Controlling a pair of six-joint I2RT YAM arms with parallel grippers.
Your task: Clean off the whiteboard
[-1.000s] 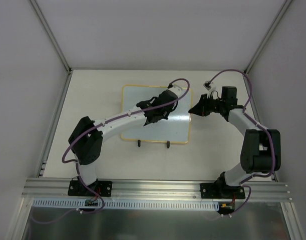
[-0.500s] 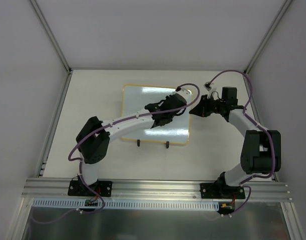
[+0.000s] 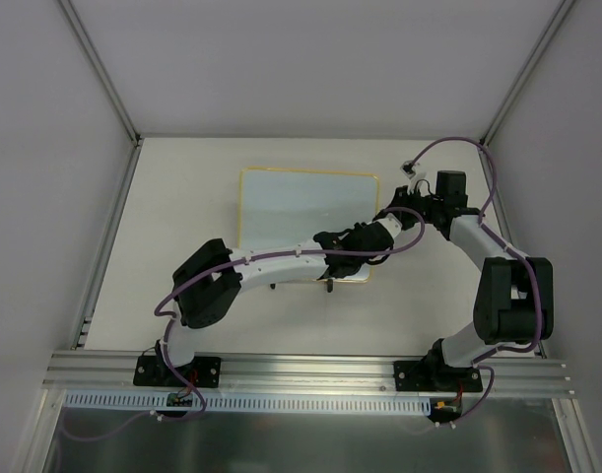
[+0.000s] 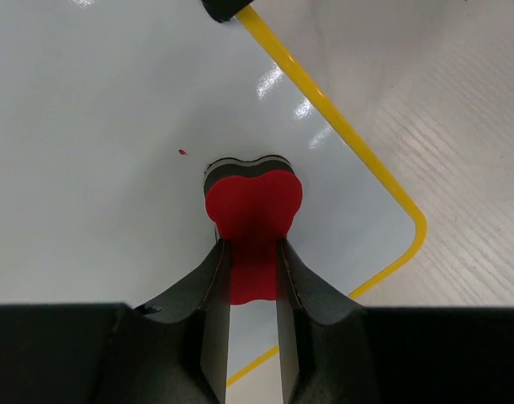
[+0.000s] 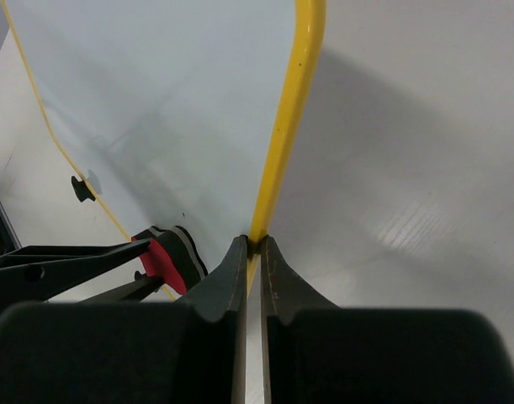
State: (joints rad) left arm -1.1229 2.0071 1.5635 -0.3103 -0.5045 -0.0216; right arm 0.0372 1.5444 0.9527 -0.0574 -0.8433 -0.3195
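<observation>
The whiteboard (image 3: pixel 291 212) is tilted, its right edge held up off the table, its surface wiped white with a thin yellow frame. My left gripper (image 3: pixel 367 246) is shut on a red eraser block (image 4: pixel 253 206) with a dark felt face, pressed on the board (image 4: pixel 105 109) near its rounded near-right corner. A tiny red speck (image 4: pixel 182 152) remains beside the eraser. My right gripper (image 5: pixel 257 246) is shut on the board's yellow right edge (image 5: pixel 292 118). The eraser also shows in the right wrist view (image 5: pixel 166 257), close to my right fingers.
The board's two black feet (image 3: pixel 274 285) stick out at its near edge. The table (image 3: pixel 182 197) is pale, bounded by white walls and metal posts. The two grippers are close together at the board's right side.
My left arm has swept the eraser from the board's upper middle down and right to its near-right corner. My right gripper has stayed on the right edge.
</observation>
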